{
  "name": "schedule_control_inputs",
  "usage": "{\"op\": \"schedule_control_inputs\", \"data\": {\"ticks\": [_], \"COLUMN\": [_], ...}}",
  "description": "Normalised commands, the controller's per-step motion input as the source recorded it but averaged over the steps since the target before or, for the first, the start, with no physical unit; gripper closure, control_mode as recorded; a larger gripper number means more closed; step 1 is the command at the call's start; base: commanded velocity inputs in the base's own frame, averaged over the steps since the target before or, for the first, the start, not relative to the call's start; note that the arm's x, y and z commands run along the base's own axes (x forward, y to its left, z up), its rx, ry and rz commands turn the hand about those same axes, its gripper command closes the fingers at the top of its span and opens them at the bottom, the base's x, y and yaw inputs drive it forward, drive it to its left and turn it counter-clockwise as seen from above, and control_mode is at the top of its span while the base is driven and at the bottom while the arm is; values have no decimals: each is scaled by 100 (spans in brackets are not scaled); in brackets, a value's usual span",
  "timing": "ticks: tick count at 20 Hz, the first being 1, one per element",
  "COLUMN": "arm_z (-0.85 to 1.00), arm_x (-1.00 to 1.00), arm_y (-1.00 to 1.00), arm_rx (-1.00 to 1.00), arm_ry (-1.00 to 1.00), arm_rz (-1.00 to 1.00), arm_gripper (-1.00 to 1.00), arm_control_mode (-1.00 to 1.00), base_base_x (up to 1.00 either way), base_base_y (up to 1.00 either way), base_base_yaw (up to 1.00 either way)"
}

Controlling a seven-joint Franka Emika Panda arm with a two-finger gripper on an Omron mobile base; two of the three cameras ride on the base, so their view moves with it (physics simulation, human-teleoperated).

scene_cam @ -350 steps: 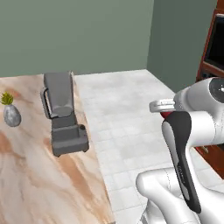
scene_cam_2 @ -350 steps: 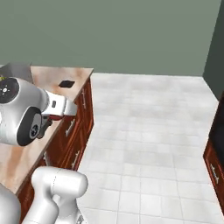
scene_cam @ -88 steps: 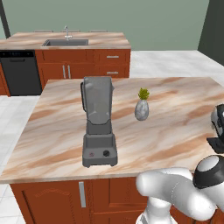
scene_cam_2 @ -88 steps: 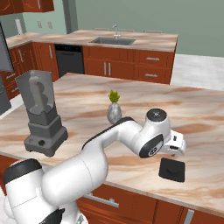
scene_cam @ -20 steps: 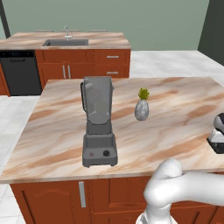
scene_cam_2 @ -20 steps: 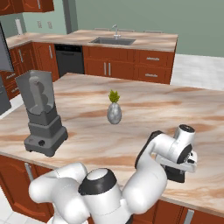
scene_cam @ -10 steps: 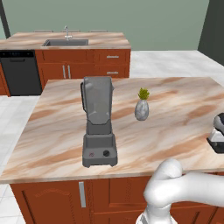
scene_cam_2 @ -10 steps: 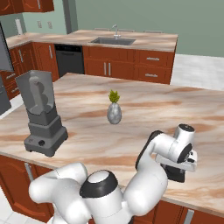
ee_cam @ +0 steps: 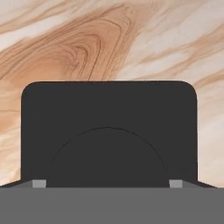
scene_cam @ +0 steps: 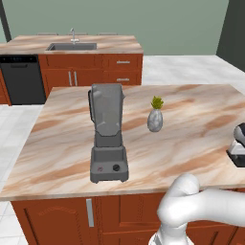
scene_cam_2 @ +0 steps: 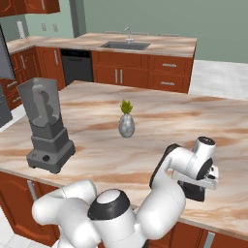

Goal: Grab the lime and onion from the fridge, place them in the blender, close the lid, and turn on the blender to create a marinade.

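- The lid (ee_cam: 109, 131) is black and almost square, with round corners and a round bump in its middle.
- It lies flat on the brown and cream worktop (scene_cam: 191, 129), near the right end and close to the near edge.
- The tool (scene_cam_2: 202, 180) hangs right over the lid, pointing down, with its two tips spread wide, one at each side of the bump. It is pinching the lid by its round bump.
- The blender (scene_cam: 108, 134) stands upright far to the left, jar pointing up, its top open. Its red button and black knob face the near edge.
- A small grey vase (scene_cam: 154, 119) with green leaves stands between the blender and the lid.
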Motion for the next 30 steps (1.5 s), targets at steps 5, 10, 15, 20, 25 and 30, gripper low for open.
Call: {"op": "schedule_control_inputs", "data": {"ticks": [5,10,15,20,25,30], "arm_z": [63,79,76,76,92,100], "arm_x": [-23,-31,-20,-17,-10,-2], "arm_y": [37,65,87,100,100,100], "arm_rx": [-3,-9,-7,-4,-2,-1], "arm_ry": [0,-6,-17,-26,-25,-18], "arm_rz": [0,0,-6,-14,-16,-12], "arm_gripper": [100,100,100,100,100,100], "arm_control_mode": [-100,-100,-100,-100,-100,-100], "base_base_x": [0,0,0,0,0,0], "base_base_y": [0,0,0,0,0,0], "base_base_yaw": [0,0,0,0,0,0]}}
